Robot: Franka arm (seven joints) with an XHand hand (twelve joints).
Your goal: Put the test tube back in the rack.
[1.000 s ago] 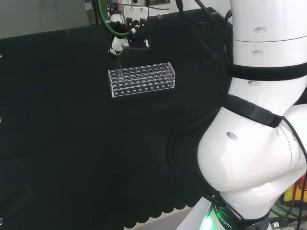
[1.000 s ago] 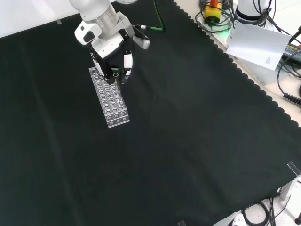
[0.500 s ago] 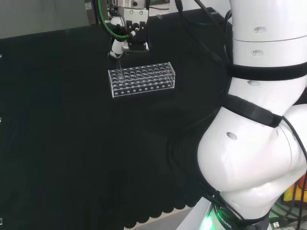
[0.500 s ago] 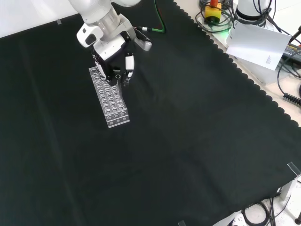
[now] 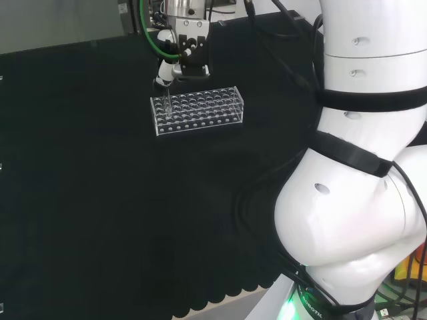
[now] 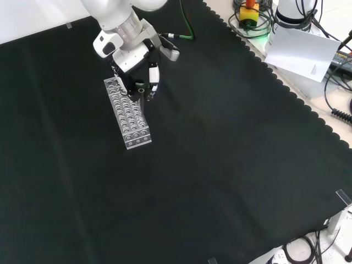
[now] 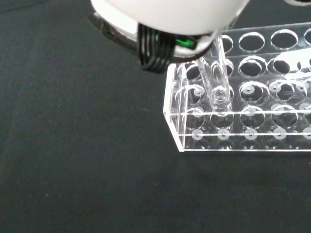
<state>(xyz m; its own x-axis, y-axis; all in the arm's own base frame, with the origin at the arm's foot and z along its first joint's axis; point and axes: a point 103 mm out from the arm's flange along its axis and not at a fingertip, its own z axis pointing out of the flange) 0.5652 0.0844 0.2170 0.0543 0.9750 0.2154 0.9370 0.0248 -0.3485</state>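
Observation:
A clear plastic rack (image 5: 197, 111) with many round holes lies on the black cloth; it also shows as the rack (image 6: 128, 114) and close up as the rack (image 7: 245, 126). The black and white hand (image 5: 181, 59) hovers over the rack's left end in the head view, fingers curled round a clear test tube (image 7: 215, 77). The tube hangs nearly upright below the hand (image 7: 170, 17). Its round tip sits at a hole near the rack's end; I cannot tell whether it has entered. In the front view the hand (image 6: 140, 77) is above the rack's far end.
The arm's big white links (image 5: 363, 167) fill the right of the head view. Cables, a yellow device (image 6: 248, 11) and a white sheet (image 6: 302, 49) lie beyond the cloth's scalloped edge at the front view's upper right.
The hand with the tube has shifted a little to the right in the head view, over the rack's end. The rack has stayed put.

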